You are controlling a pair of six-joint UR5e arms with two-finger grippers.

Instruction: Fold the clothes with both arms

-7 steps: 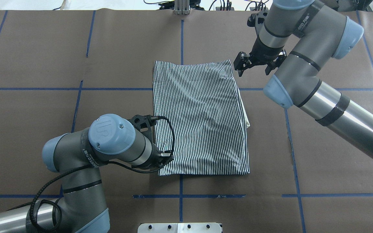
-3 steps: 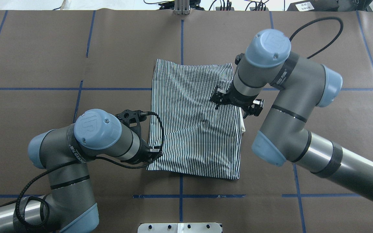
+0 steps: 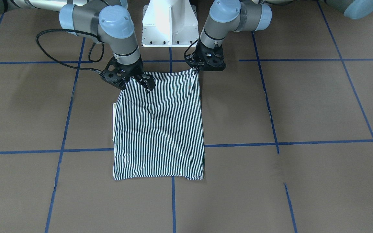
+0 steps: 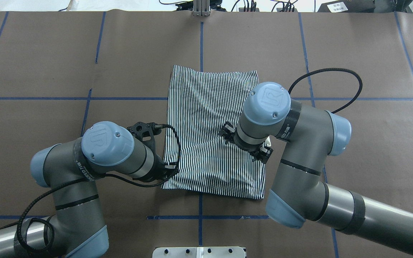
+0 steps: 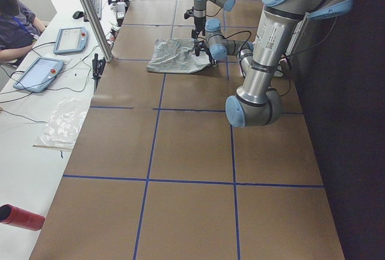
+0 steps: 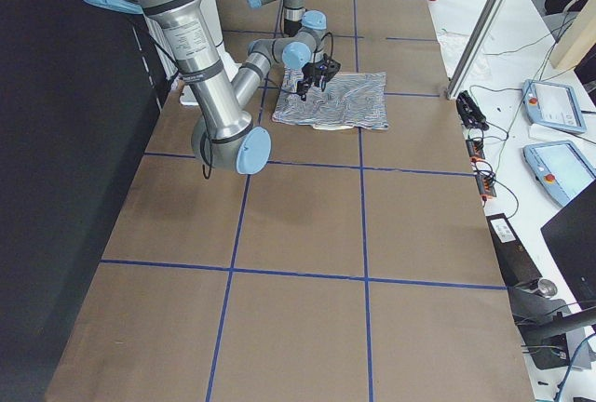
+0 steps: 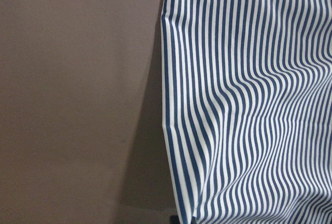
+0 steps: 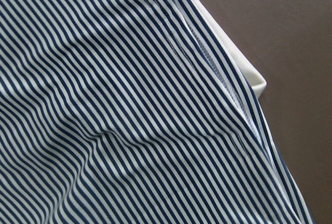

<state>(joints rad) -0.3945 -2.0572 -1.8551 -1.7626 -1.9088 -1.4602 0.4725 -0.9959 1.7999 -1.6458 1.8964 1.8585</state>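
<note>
Shirt point(image 3: 159, 129): folded to a striped rectangle, flat on the tabletop point(image 3: 287, 103). It lies about midway between the two ends, slightly nearer the operators' edge than the robot's.

Front-facing view:
- Left claw point(image 3: 195, 70) is closed on the shirt's corner at the robot's edge, pinching the cloth.
- Right claw point(image 3: 135, 84) is spread wide and holds nothing. Its tips point down over the other corner of that same edge; contact unclear.

Overhead view:
- Both claws are mostly hidden under the wrist joints.
- A diagonal crease runs across the shirt.
- The pinched corner sits further out than the rest of that side.

Left wrist view: only the rippled shirt edge against bare tabletop.

Right wrist view: white collar point(image 8: 249, 73) pokes out from under the striped layer. From the front it is a mere sliver.

Side views: claws too small to read.
</note>
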